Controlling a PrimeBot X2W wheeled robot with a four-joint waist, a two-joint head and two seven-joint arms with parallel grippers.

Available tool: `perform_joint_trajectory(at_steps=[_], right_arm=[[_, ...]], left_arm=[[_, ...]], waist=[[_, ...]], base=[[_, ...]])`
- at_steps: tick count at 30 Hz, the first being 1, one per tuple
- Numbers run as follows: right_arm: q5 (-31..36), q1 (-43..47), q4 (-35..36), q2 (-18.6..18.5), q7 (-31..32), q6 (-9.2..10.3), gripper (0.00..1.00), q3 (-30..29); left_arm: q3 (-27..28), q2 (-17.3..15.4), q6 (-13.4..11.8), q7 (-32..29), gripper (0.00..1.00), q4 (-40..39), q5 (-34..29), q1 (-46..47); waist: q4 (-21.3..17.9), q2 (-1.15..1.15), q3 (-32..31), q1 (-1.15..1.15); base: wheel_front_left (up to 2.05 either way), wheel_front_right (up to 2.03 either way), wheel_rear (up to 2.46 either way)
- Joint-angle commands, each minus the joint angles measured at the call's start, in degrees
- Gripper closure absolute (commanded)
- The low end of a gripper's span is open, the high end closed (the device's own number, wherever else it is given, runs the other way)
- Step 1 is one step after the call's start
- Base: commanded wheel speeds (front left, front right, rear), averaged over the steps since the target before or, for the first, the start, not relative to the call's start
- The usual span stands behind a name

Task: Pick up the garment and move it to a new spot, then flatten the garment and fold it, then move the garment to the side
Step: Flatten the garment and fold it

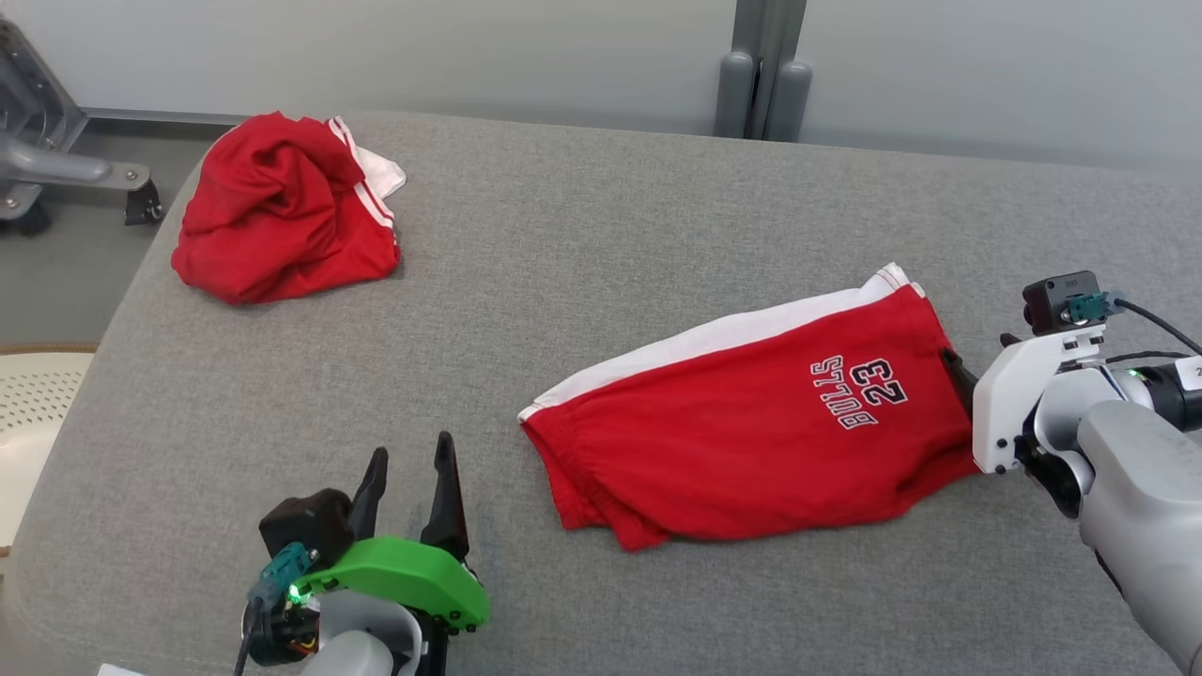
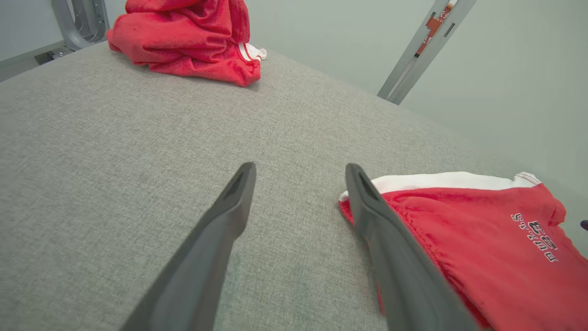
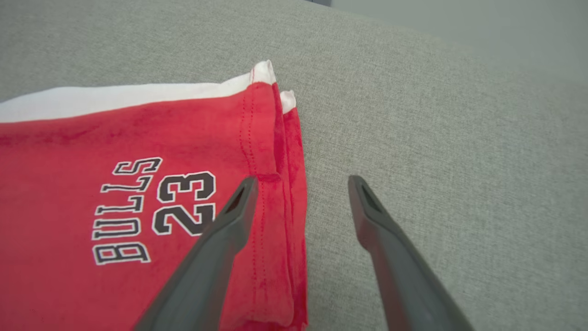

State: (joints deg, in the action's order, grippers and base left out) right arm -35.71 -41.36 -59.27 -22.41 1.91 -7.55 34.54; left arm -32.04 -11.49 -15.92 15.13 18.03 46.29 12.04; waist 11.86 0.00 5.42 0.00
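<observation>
The garment (image 1: 751,413) is a pair of red shorts with a white side stripe and "BULLS 23" print. It lies folded flat on the grey padded table (image 1: 582,235), right of centre. My left gripper (image 1: 410,449) stands open just left of the shorts' waistband end (image 2: 482,248), with nothing between its fingers (image 2: 300,169). My right gripper (image 1: 967,376) is at the shorts' right hem, open. In the right wrist view (image 3: 302,180) one finger hovers over the red hem (image 3: 138,138) and the other over bare table.
A second red garment (image 1: 282,207) lies crumpled at the table's far left corner (image 2: 188,41). A grey post (image 1: 762,70) stands behind the table. A metal stand leg (image 1: 56,169) and a white perforated object (image 1: 28,404) sit off the left edge.
</observation>
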Motion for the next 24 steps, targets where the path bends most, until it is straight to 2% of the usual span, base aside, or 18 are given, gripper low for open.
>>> perform_joint_trajectory(at_steps=[1, 12, 13, 14, 15, 16, 17, 24], right_arm=[[-0.93, 0.64, 0.19, -0.36, 0.79, 0.13, 0.0, 0.5], [-5.33, 1.17, -4.22, -1.26, 8.66, 0.12, 0.0, 2.97], [-5.62, 1.43, -4.43, -1.27, 9.05, 0.11, 0.08, 3.12], [-6.03, 1.84, -4.67, -1.23, 9.51, 0.11, 0.34, 3.39], [-6.28, 2.18, -4.74, -1.23, 9.71, 0.11, 0.54, 3.61], [-6.56, 2.57, -4.75, -1.24, 9.78, 0.11, 0.65, 3.86], [-6.92, 2.9, -4.71, -1.12, 9.94, 0.11, 1.0, 4.15], [-8.31, 4.08, -4.14, -0.12, 6.26, 0.12, 1.0, 5.04]], left_arm=[[0.52, -0.29, -0.4, 0.01, 0.0, -0.49, -0.03, -0.97], [4.29, -0.42, -0.73, 0.02, 0.0, -1.84, -1.92, -2.62], [4.57, -0.44, -0.66, 0.02, 0.0, -1.84, -2.09, -2.73], [4.83, -0.47, -0.56, 0.02, 0.0, -1.81, -2.24, -2.92], [5.0, -0.44, -0.48, 0.02, 0.0, -1.77, -2.33, -3.1], [5.18, -0.43, -0.43, 0.02, 0.0, -1.71, -2.37, -3.31], [5.4, -0.43, -0.4, 0.02, 0.0, -1.69, -2.4, -3.51], [6.59, -0.84, 0.38, 0.03, 0.0, -1.44, -2.78, -4.59]], waist=[[0.76, 0.0, 0.44, 0.0], [4.53, 0.0, 2.04, 0.0], [4.65, 0.0, 1.95, 0.0], [4.79, 0.0, 1.81, 0.0], [4.85, 0.0, 1.68, 0.0], [4.85, 0.0, 1.47, 0.0], [4.78, 0.0, 1.26, 0.0], [2.28, 0.0, -0.64, 0.0]], base=[[0.0, 0.0, 0.0], [0.0, 0.0, 0.0], [0.0, 0.0, 0.0], [0.0, 0.0, 0.0], [0.0, 0.0, 0.0], [0.0, 0.0, 0.0], [0.0, 0.0, 0.0], [0.0, 0.0, 0.0]])
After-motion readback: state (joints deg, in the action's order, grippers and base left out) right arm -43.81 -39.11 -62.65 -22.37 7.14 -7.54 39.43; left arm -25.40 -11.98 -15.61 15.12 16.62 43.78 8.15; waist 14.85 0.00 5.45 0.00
